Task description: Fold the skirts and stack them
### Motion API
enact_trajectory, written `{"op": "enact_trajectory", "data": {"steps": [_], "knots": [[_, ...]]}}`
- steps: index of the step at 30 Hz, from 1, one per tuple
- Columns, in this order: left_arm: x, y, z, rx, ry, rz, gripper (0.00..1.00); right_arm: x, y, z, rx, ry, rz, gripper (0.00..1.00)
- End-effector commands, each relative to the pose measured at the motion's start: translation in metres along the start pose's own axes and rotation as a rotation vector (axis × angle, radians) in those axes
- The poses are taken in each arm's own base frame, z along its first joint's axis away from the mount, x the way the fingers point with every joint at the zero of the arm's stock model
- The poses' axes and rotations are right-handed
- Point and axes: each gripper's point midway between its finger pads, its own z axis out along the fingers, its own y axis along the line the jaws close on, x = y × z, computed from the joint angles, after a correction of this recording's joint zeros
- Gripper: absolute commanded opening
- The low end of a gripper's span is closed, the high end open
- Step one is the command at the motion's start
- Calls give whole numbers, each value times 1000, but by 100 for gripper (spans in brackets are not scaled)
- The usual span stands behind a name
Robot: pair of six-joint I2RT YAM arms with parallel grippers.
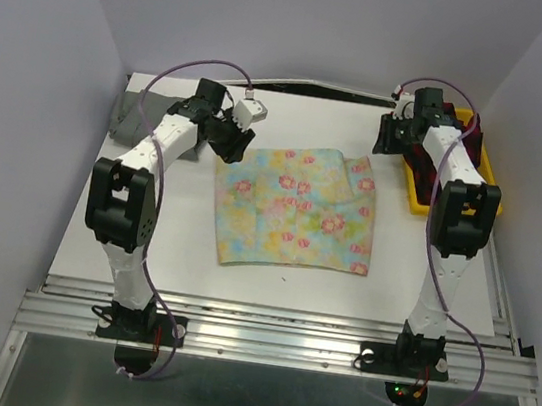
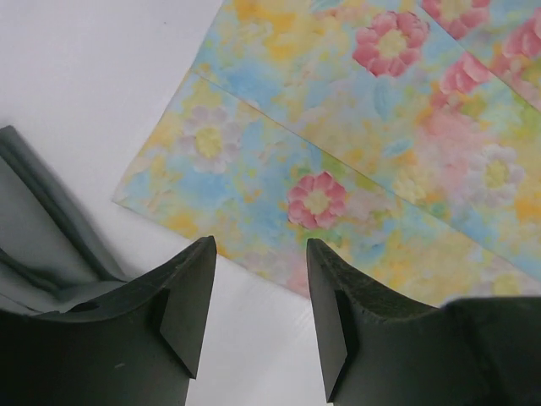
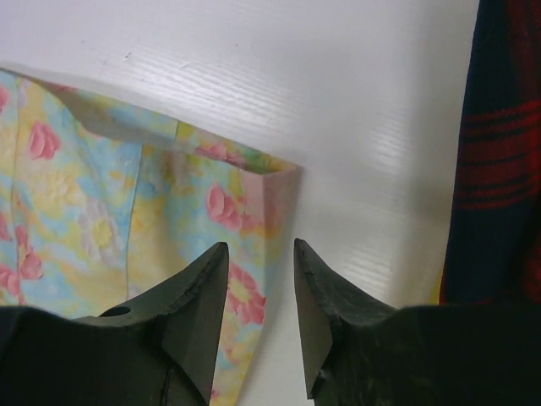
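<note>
The floral skirt (image 1: 296, 207) lies spread flat mid-table, its far right corner folded over. The grey skirt (image 1: 134, 115) lies folded at the far left. The plaid skirt (image 1: 427, 156) lies in the yellow tray (image 1: 419, 201) at the far right. My left gripper (image 1: 230, 143) hovers open and empty above the floral skirt's far left corner (image 2: 338, 144), with the grey skirt (image 2: 34, 228) to its left. My right gripper (image 1: 392, 139) is open and empty above the folded far right corner (image 3: 101, 211), with the plaid skirt (image 3: 499, 152) to its right.
White walls close in the table on the left, back and right. The metal rail (image 1: 272, 340) with both arm bases runs along the near edge. The tray sits against the right wall.
</note>
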Motion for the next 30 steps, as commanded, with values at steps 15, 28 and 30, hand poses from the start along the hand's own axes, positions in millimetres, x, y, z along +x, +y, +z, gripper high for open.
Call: {"op": "enact_trajectory", "data": {"steps": [15,28,30], "knots": [[53,31,70,-133,132,-252,58,14,-7,64,46,51,-80,31],[91,35,82,-182,239,-267,54,-3,-32,49,210,16,-110,1],[101,33,86,-179,271,-272,52,-5,-38,44,253,1,-109,1]]}}
